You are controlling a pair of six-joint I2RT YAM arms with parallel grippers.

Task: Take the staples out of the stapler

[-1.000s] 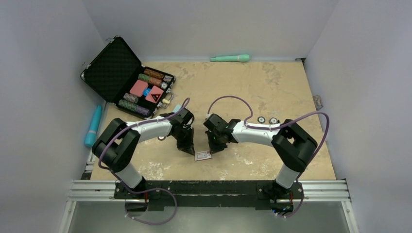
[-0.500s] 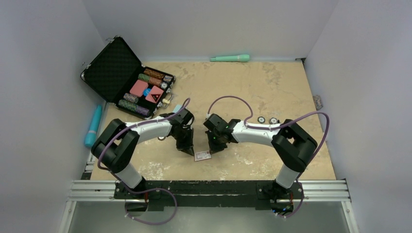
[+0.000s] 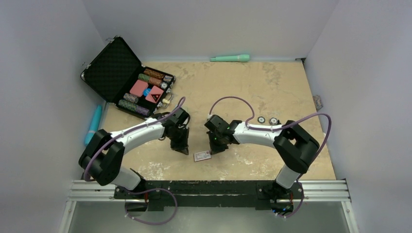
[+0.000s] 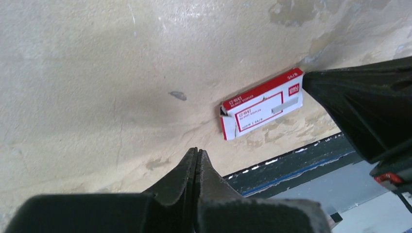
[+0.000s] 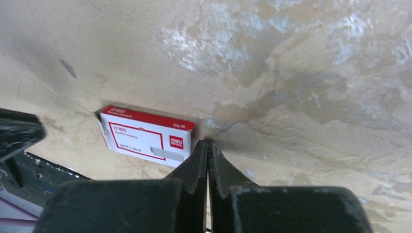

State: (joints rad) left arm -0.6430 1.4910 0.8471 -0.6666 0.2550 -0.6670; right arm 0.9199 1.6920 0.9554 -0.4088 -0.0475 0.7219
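Note:
A small red and white staple box [image 3: 202,156] lies flat on the tan table near the front edge; it also shows in the left wrist view [image 4: 262,110] and the right wrist view [image 5: 145,137]. My left gripper [image 3: 184,150] is shut and empty, a short way left of the box [image 4: 197,150]. My right gripper [image 3: 214,150] is shut and empty, its tips at the box's right end [image 5: 208,141]. Its dark finger shows in the left wrist view [image 4: 354,102]. I see no stapler in any view.
An open black case [image 3: 109,68] with poker chips sits at the back left. A blue tube [image 3: 93,125] lies at the left edge, a green tube [image 3: 230,58] at the back wall. Two small round parts [image 3: 267,120] lie right of centre. The metal rail [image 3: 209,187] runs along the front.
My left arm has swung left, and its shut gripper has drawn a little away from the staple box. The right gripper and the box have hardly moved.

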